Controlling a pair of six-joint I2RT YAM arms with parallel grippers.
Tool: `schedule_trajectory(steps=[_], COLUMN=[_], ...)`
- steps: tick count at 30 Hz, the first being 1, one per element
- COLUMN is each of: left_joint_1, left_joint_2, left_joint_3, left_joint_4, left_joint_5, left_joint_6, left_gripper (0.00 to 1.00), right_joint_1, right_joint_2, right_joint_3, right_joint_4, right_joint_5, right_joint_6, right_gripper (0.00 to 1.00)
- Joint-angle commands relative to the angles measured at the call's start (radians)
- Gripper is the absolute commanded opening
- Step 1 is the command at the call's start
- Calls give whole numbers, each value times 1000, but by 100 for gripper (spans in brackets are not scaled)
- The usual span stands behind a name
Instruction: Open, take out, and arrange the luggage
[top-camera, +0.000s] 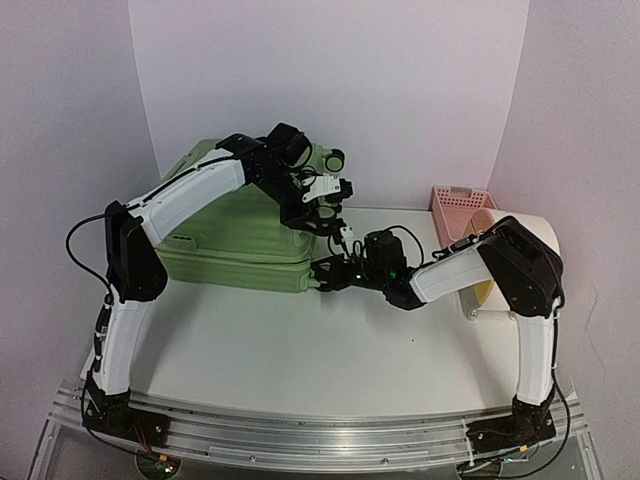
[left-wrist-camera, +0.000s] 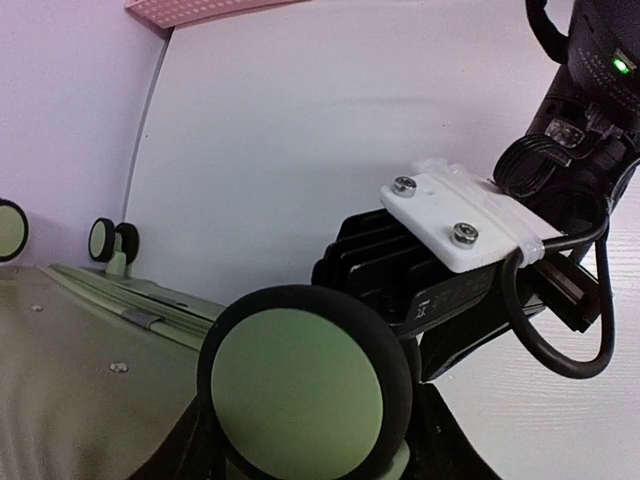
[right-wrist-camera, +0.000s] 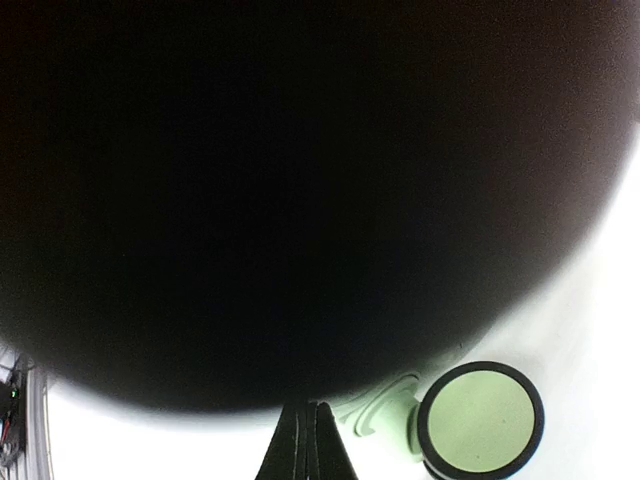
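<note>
By a wheel (left-wrist-camera: 305, 390) of the suitcase (top-camera: 238, 245), right fingers (right-wrist-camera: 300, 452) are pressed together; the hold of the left fingers (left-wrist-camera: 435, 445) cannot be told. Crowded arms (top-camera: 195, 192) could be bumped.

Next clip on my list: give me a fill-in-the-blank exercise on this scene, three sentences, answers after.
1. The luggage lies flat on the table with its shell ___.
2. The slotted basket at the back right of the table is coloured ___.
3. The wheel closest in the left wrist view has a black rim and a light-___ face.

Missing words: closed; pink; green.
</note>
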Motion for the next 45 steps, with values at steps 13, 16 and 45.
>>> schedule_trajectory(steps=[13, 16, 45], left_joint_1=[30, 30, 68], left_joint_2=[-103, -73, -193], left_joint_3=[-336, -302, -590], left_joint_4=[77, 41, 97], left_joint_5=[26, 26, -50], left_joint_6=[134, 126, 212], left_gripper=[0, 0, 0], right_joint_1=[-8, -24, 40], right_joint_2=[11, 10, -19], right_joint_3=[70, 66, 147], right_joint_4=[55, 90, 91], right_joint_5=[-54, -60, -124], right_joint_6=[-34, 6, -48], right_gripper=[0, 0, 0])
